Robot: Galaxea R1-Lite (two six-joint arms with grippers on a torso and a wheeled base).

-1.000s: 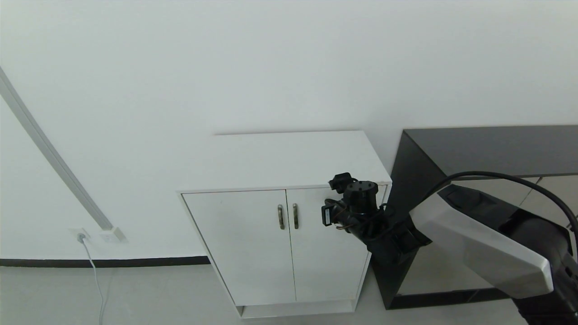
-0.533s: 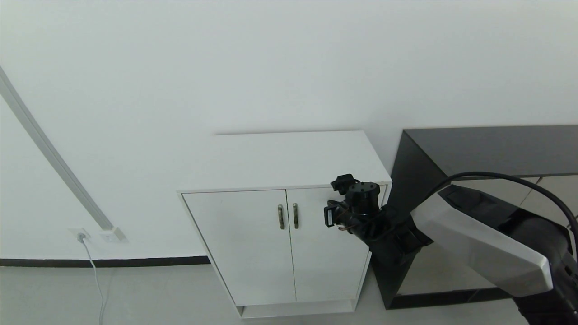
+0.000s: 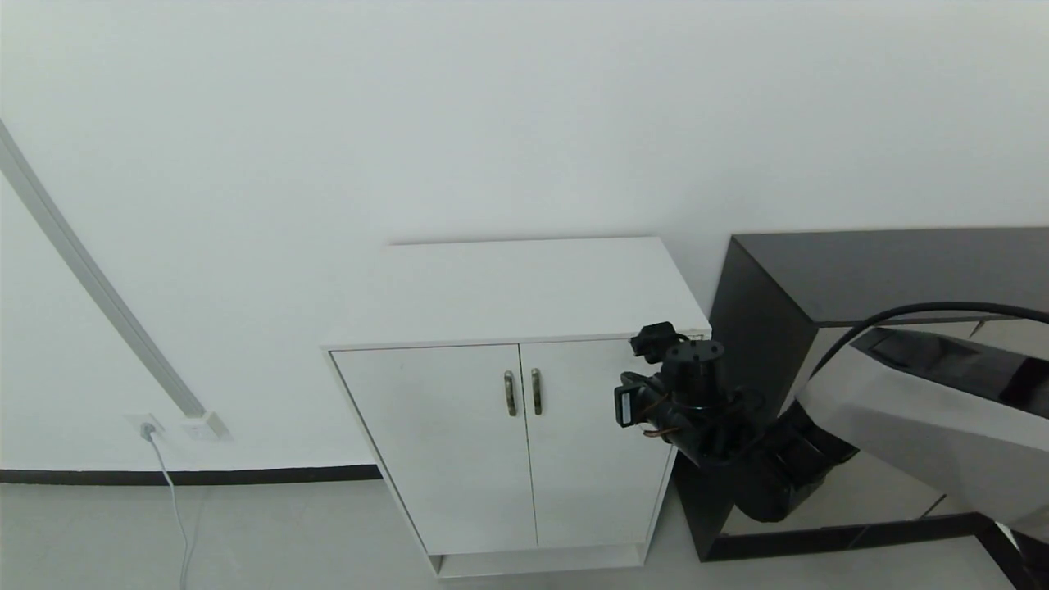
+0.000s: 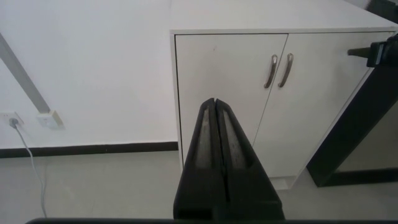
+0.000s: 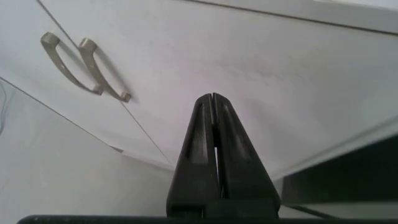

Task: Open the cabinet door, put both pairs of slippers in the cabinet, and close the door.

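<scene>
The white cabinet point(image 3: 524, 291) stands against the wall with both doors shut. Its two metal handles point(image 3: 522, 392) sit side by side at the middle seam. My right arm point(image 3: 688, 393) hangs in front of the right door's outer edge, a short way right of the handles. In the right wrist view my right gripper point(image 5: 213, 99) is shut and empty, pointing at the door panel, with the handles point(image 5: 87, 71) off to one side. My left gripper point(image 4: 214, 102) is shut and empty, held back from the cabinet point(image 4: 224, 68) and aimed at its left door.
A black cabinet point(image 3: 860, 270) stands just off the white one's right side. On the left wall are a socket with a hanging cable point(image 3: 147, 428) and a slanting cable duct point(image 3: 82, 270). Bare floor point(image 3: 246, 533) lies in front.
My right arm has drawn back to the right and slightly down, away from the handles toward the door's outer edge. The doors stay shut.
</scene>
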